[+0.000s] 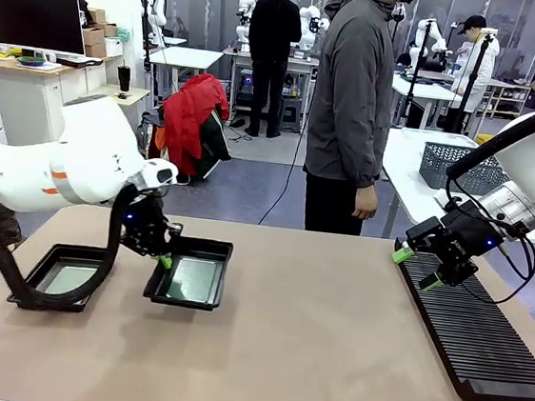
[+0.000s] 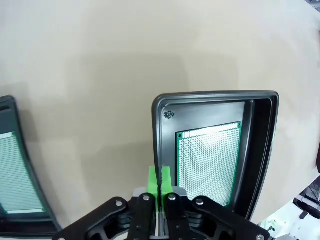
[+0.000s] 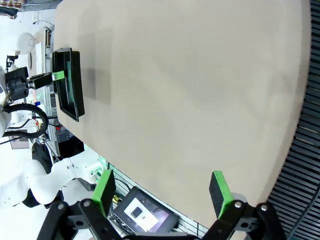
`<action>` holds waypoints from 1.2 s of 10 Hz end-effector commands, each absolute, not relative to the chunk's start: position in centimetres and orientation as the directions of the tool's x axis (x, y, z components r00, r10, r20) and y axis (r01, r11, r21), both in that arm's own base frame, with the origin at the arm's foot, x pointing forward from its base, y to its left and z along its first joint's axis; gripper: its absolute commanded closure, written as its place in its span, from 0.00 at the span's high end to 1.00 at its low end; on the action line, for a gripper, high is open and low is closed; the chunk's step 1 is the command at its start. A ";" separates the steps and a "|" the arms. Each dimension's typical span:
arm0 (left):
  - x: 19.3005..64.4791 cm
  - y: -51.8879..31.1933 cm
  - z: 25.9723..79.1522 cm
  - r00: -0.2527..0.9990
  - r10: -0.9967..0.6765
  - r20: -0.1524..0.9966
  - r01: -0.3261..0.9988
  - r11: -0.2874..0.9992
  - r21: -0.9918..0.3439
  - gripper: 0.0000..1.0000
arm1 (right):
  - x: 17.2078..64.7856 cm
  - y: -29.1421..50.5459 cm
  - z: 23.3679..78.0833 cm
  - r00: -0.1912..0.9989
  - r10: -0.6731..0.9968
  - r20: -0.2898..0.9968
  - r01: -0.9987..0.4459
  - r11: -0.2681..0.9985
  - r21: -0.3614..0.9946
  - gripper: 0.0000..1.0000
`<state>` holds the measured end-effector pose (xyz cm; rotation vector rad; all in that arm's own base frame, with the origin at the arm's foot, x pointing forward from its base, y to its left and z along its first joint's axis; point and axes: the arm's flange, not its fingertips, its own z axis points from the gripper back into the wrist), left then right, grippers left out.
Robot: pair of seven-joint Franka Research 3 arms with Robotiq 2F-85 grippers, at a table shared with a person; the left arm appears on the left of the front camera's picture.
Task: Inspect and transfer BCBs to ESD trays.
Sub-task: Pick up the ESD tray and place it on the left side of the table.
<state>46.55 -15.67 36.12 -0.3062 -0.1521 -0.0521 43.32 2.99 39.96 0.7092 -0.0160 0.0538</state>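
Note:
Two black ESD trays lie at the table's left. A pale green BCB [image 1: 68, 278] lies in the left tray [image 1: 31, 279]. Another BCB [image 1: 192, 279] [image 2: 207, 160] lies flat in the right tray [image 1: 216, 251] [image 2: 262, 145]. My left gripper [image 1: 164, 260] [image 2: 160, 177] is shut on this tray's left rim, its green pads pinching the wall. Part of the left tray [image 2: 7, 107] sits at the left wrist view's left edge. At the right, my right gripper [image 1: 416, 269] [image 3: 162, 191] hangs open and holds nothing, above the far end of the black slotted rack [image 1: 474, 328] [image 3: 305, 165].
A person [image 1: 352, 104] stands at the table's far side, hands down. The brown tabletop [image 1: 310, 339] lies between the trays and the rack. The right wrist view shows the held tray [image 3: 70, 85] far off and a small screen [image 3: 142, 212] below the table edge.

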 end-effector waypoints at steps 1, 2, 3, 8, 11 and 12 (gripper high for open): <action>46.1 -12.7 36.0 0.987 -0.041 0.155 0.089 0.945 -0.315 0.00 | 43.4 3.2 40.0 0.999 0.021 0.029 -0.035 0.764 0.644 1.00; 46.1 -11.3 35.7 0.988 -0.035 0.148 0.081 0.943 -0.322 0.00 | 43.4 3.2 40.0 0.999 0.021 0.029 -0.035 0.764 0.644 1.00; 46.2 -10.2 35.5 0.989 -0.033 0.145 0.079 0.941 -0.328 0.00 | 43.4 3.2 40.0 0.999 0.021 0.029 -0.035 0.764 0.644 1.00; 47.6 -7.5 34.6 0.991 -0.031 0.134 0.075 0.941 -0.331 0.00 | 43.4 3.2 40.0 0.999 0.021 0.029 -0.035 0.764 0.644 1.00; 48.1 -6.7 33.6 0.992 -0.020 0.122 0.059 0.944 -0.325 0.00 | 43.4 3.2 40.0 0.999 0.021 0.029 -0.035 0.764 0.644 1.00; 48.2 -6.7 33.4 0.992 -0.024 0.127 0.064 0.944 -0.323 0.00 | 43.4 3.2 40.0 0.999 0.021 0.029 -0.035 0.764 0.644 1.00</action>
